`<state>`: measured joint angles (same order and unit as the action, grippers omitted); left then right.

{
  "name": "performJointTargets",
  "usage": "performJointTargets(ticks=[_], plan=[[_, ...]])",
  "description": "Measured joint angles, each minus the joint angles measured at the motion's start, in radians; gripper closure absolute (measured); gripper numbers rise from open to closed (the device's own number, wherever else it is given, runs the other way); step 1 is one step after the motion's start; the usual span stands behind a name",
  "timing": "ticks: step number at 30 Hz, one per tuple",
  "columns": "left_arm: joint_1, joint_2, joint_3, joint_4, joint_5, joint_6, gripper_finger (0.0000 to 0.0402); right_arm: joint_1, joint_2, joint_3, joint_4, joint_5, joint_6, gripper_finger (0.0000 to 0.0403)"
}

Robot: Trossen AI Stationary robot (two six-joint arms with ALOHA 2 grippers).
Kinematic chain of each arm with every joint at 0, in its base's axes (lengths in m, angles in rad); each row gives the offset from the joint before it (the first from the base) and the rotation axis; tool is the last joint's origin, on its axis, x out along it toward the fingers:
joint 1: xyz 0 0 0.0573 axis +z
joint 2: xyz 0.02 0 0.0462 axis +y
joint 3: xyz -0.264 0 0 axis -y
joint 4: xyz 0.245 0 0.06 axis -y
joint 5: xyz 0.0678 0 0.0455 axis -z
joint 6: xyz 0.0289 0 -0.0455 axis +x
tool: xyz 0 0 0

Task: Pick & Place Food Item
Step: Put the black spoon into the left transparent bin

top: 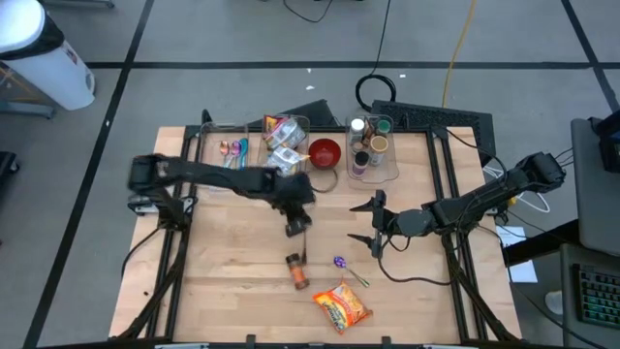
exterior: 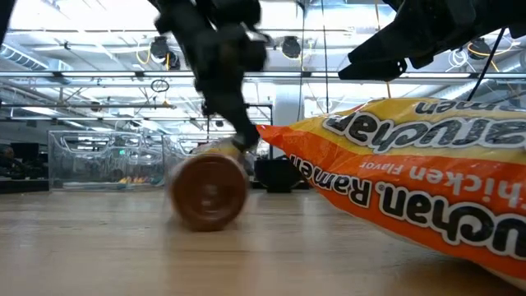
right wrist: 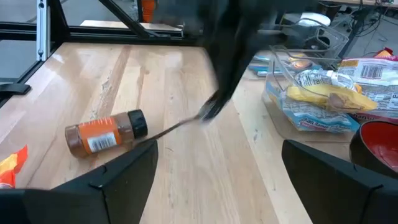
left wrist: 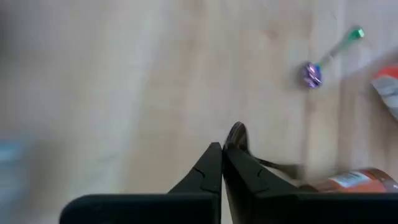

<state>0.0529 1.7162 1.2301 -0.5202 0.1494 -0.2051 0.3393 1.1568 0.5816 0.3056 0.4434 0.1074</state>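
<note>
My left gripper (top: 298, 225) hangs over the table's middle, shut on a thin metal spoon (right wrist: 177, 124). Just nearer lies an orange spice bottle (top: 296, 272) on its side, black cap toward the gripper. An orange ramen packet (top: 342, 305) lies flat by the near edge. A purple spoon (top: 340, 263) lies between the packet and my right gripper. My right gripper (top: 373, 226) stands open to the right of all this, with nothing between its fingers. My left gripper pinches the spoon between its two fingertips, just behind the bowl (left wrist: 236, 132), which sticks out past them. The fingers slant down from the table's left. The handle (right wrist: 177, 124) slopes down toward the bottle's cap (right wrist: 138, 123); whether its free end touches the table I cannot tell.
Along the far edge stand a clear bin of cutlery (top: 232, 150), a clear bin of snack packets (top: 286, 145), a red bowl (top: 325, 153) and a clear bin of bottles (top: 373, 145). Bare wood (top: 223, 262) lies at the near left.
</note>
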Motion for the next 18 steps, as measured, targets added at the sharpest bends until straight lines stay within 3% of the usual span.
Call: performJointTargets(ticks=[10,18], plan=[[0.010,-0.445,0.000,-0.341,-0.365,-0.009,0.0400,0.000,0.000,0.000,-0.009,0.000,-0.011,0.0069],[0.136,-0.623,0.068,-0.615,-0.455,-0.033,0.0400,0.000,0.000,0.000,-0.001,0.000,-0.007,0.0069]])
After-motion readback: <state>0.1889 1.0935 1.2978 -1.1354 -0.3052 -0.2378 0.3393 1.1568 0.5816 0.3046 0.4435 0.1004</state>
